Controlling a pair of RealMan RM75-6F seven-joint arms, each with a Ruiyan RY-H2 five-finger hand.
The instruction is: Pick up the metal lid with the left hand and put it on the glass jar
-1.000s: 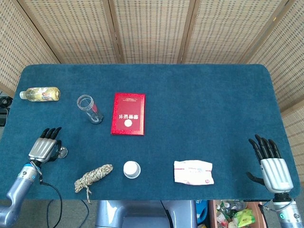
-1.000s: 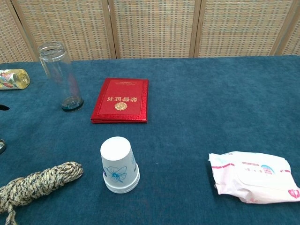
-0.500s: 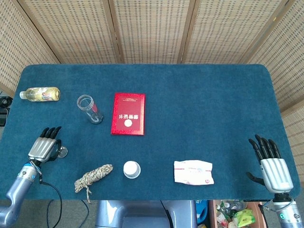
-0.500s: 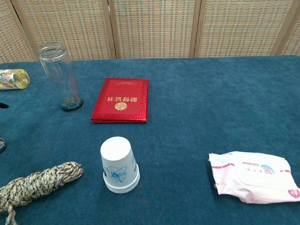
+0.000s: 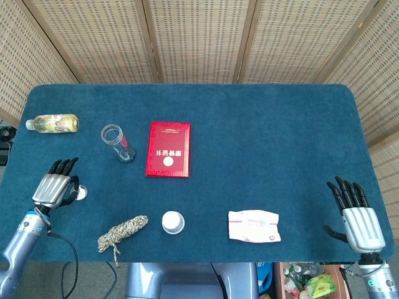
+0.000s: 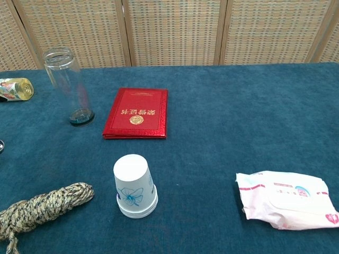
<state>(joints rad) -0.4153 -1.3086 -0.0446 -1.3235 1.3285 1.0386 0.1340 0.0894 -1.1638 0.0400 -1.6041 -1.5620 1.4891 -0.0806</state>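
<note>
The clear glass jar (image 5: 118,143) (image 6: 66,84) stands upright and open-topped at the back left of the blue table. My left hand (image 5: 55,187) hovers near the table's left edge, in front of the jar and to its left. It holds the small round metal lid (image 5: 80,194) at its right side, partly covered by the fingers. In the chest view only a sliver of the lid (image 6: 1,145) shows at the left border. My right hand (image 5: 356,218) hovers over the front right corner with fingers spread and nothing in it.
A red booklet (image 5: 168,149) lies right of the jar. A drink bottle (image 5: 55,123) lies on its side at the far left. Along the front are a coiled rope (image 5: 121,232), an upturned paper cup (image 5: 173,222) and a pack of wipes (image 5: 254,225).
My left hand has mainly risen a little, carrying the lid with it; in the chest view the lid has risen along the left border. The right hand has stayed still.
</note>
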